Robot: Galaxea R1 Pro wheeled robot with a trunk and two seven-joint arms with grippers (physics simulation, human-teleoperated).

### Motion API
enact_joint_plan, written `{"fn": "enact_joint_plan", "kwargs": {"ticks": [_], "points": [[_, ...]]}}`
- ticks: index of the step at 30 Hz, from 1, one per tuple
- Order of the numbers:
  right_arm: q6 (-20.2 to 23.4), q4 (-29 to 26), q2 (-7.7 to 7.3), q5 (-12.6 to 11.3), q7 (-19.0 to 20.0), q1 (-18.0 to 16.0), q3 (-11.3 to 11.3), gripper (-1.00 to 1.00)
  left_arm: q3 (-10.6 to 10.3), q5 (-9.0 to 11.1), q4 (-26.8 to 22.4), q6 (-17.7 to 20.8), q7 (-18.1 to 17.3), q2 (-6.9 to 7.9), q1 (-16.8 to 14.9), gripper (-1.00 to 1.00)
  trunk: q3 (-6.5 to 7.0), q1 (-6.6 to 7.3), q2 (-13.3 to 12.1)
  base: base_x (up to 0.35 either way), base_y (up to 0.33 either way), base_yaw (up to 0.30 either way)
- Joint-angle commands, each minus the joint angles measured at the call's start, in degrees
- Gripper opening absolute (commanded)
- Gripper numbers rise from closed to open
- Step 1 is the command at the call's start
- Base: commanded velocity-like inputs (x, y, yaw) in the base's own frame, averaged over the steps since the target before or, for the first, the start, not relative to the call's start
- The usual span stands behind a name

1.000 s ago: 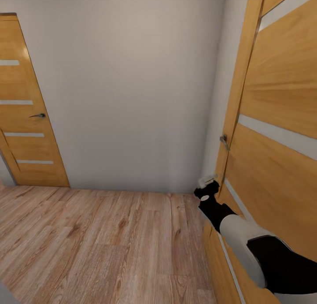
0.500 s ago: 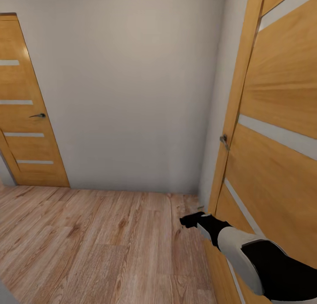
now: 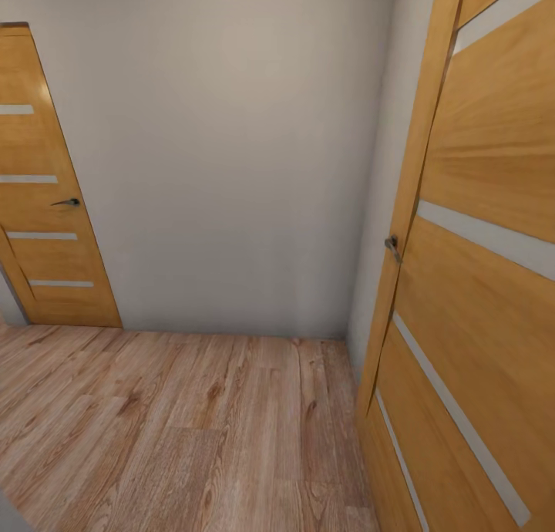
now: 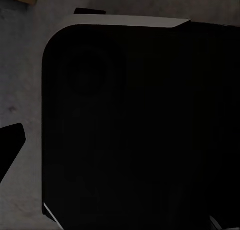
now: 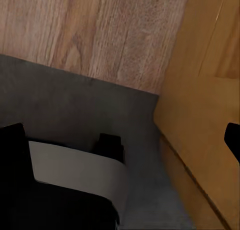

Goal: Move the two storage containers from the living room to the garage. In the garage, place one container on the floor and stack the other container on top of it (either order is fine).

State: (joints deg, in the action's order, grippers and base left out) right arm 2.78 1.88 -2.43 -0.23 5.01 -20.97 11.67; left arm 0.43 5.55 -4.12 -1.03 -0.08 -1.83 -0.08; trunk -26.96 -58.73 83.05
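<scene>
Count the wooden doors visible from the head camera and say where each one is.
2. One closed door stands at the far left in the side wall, with a dark lever handle. The other door fills the right side, close to the camera. Others may lie out of frame.

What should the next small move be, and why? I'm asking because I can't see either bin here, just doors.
Probably roll the base back and turn toward the gap beside the open door. That door leans open at the right with its handle untouched. The head view shows wood plank floor, a bare wall and a closed door at the left, so the robot appears to be in transit.
</scene>
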Motion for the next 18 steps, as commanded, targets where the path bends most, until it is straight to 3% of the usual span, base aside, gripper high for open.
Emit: {"fn": "enact_joint_plan", "kwargs": {"ticks": [1,7,18], "points": [[-0.75,0.05,-0.1,-0.03,0.15,0.89,0.29,1.0,0.0,0.59,0.0,-0.11,-0.01,-0.01,-0.01,1.0,-0.05,0.0,0.03,0.0,0.0,0.0],[-9.51,0.05,-0.78,0.18,0.01,8.08,0.34,1.0,-0.01,0.6,0.06,-0.11,-0.01,-0.01,-0.01,1.0,-0.05,0.0,0.03,0.0,0.0,0.0],[-14.62,0.05,-2.26,0.4,0.05,14.7,0.46,1.0,0.06,0.67,0.08,-0.11,-0.01,0.0,-0.01,1.0,-0.05,0.0,0.03,0.0,0.0,0.0]]}}
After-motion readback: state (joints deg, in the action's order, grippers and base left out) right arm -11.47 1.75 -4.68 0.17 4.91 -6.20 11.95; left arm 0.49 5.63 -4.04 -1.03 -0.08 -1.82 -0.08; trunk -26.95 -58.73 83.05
